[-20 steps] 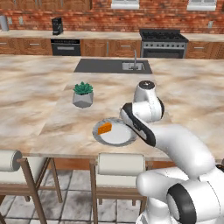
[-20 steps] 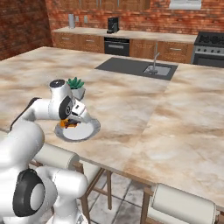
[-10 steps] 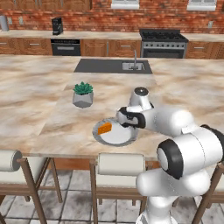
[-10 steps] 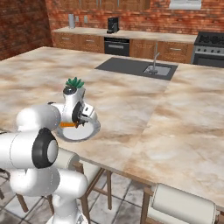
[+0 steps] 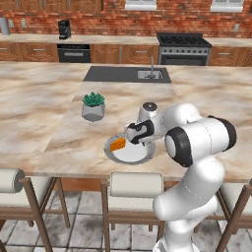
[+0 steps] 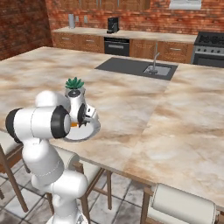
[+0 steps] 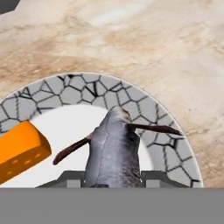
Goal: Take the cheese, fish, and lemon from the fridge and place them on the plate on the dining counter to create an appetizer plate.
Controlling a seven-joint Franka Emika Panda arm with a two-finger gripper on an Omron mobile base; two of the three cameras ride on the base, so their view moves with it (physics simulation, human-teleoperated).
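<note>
Beige marbled stone top of the long dining counter runs across the whole kitchen scene, padded stools tucked under its near edge. Closest to the base, the round pale plate with a cracked-looking darker grey rim sits near that edge. On it, the small orange triangular cheese wedge lies toward 9 o'clock. The white arm's two-finger gripper hangs low over the plate, and in the hand view its jaws are clamped on a grey fish with thin dark fins, the fish pointing up toward 12 o'clock over the white middle of the plate, the cheese off at about 8 o'clock from it. Can't tell if the fish touches the plate.

Further back, at roughly 11 o'clock from the plate, stands a small grey pot with a green plant. Beyond that, a dark inset sink with a faucet, then the brown wooden cabinets, black oven and stove against the brick wall.
</note>
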